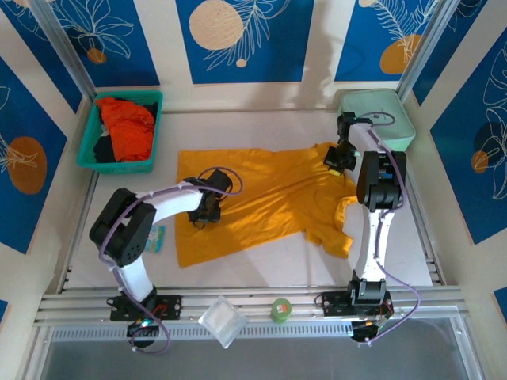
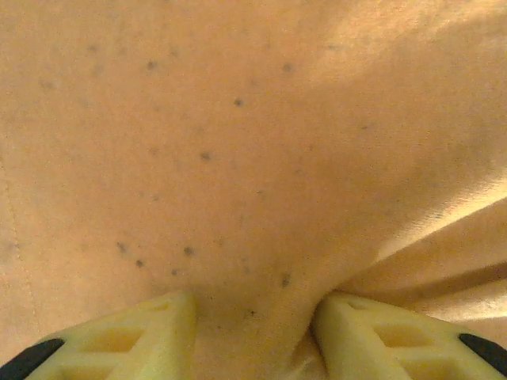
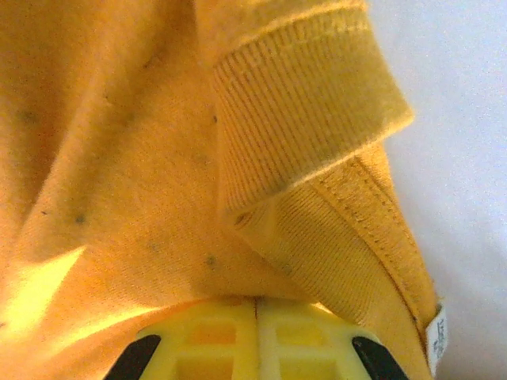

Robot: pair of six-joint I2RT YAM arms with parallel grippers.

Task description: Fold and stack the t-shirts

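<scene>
A mustard-yellow t-shirt (image 1: 261,198) lies spread and creased across the middle of the table. My left gripper (image 1: 207,210) presses down on its left part. In the left wrist view the yellow fingers (image 2: 158,332) stand apart, open, with a ridge of the cloth (image 2: 238,158) bunched between them. My right gripper (image 1: 339,158) is at the shirt's far right, by the neck. There its jaws (image 3: 257,305) are shut on the yellow cloth (image 3: 119,158), just under the ribbed collar (image 3: 301,119). The red-orange t-shirt (image 1: 129,127) lies crumpled in the teal basket (image 1: 87,146).
A mint-green box (image 1: 380,119) stands at the back right, close behind the right arm. Near the front rail sit a clear plastic tub (image 1: 223,321) and a green roll (image 1: 281,309). A small teal packet (image 1: 156,237) lies beside the shirt's left edge.
</scene>
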